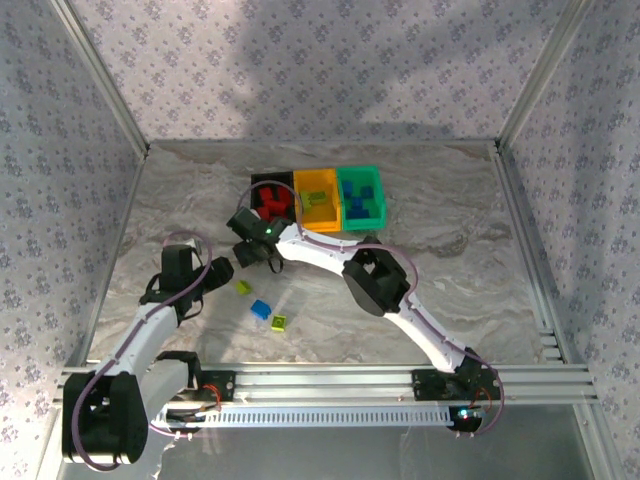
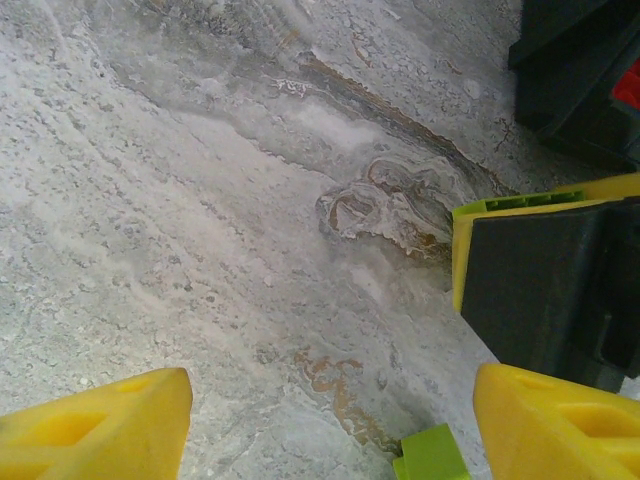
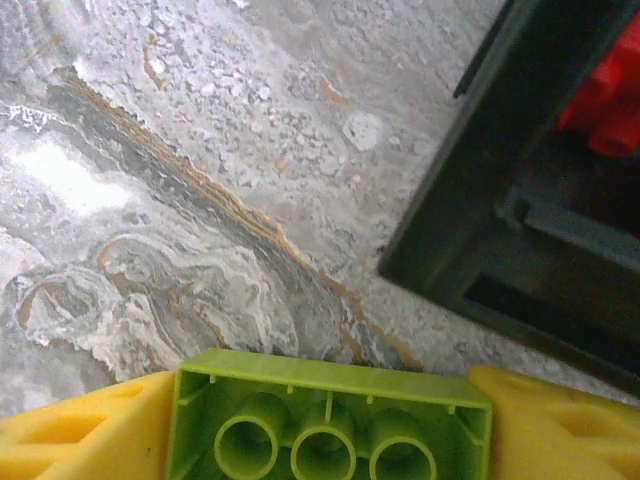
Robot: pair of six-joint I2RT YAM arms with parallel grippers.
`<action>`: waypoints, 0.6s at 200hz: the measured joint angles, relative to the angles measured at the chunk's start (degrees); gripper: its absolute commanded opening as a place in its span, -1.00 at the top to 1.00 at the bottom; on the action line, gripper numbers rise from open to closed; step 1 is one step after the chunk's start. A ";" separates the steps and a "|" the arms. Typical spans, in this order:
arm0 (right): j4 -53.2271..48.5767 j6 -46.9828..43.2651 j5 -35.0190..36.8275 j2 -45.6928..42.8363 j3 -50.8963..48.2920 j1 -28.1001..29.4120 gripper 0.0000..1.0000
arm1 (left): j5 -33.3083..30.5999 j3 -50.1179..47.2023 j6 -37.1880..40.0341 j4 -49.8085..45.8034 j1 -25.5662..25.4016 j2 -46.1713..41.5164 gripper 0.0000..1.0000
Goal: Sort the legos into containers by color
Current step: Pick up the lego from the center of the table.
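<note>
The containers stand joined in a row at the back: a black bin [image 1: 262, 183] with red legos [image 1: 276, 200], an orange-yellow bin [image 1: 318, 198], and a green bin [image 1: 360, 178] with blue legos [image 1: 358, 196]. My right gripper [image 3: 325, 400] [image 1: 258, 243] is closing on a yellow-green brick [image 3: 330, 415], hollow underside toward the camera, just left of the black bin [image 3: 520, 190]. My left gripper [image 2: 330, 420] [image 1: 222, 272] hangs open low over the table, a small yellow-green brick [image 2: 432, 455] [image 1: 242, 287] beside its right finger. A blue brick [image 1: 261, 309] and another yellow-green one [image 1: 280, 322] lie loose nearby.
The right gripper's black and yellow body [image 2: 545, 290] sits close on the right in the left wrist view. The two grippers are near each other, in front of the black bin. Metal frame rails [image 1: 520, 110] border the marble table [image 1: 450, 230].
</note>
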 measured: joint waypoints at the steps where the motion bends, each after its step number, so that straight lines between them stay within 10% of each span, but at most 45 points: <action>1: 0.02 -0.02 0.04 0.02 0.02 0.00 -0.32 | 0.00 0.00 0.00 0.00 0.00 0.00 -0.48; 120: 4.59 -1.77 -1.66 -4.61 -7.93 0.79 -0.12 | 0.22 0.00 0.00 0.15 0.00 0.76 -0.48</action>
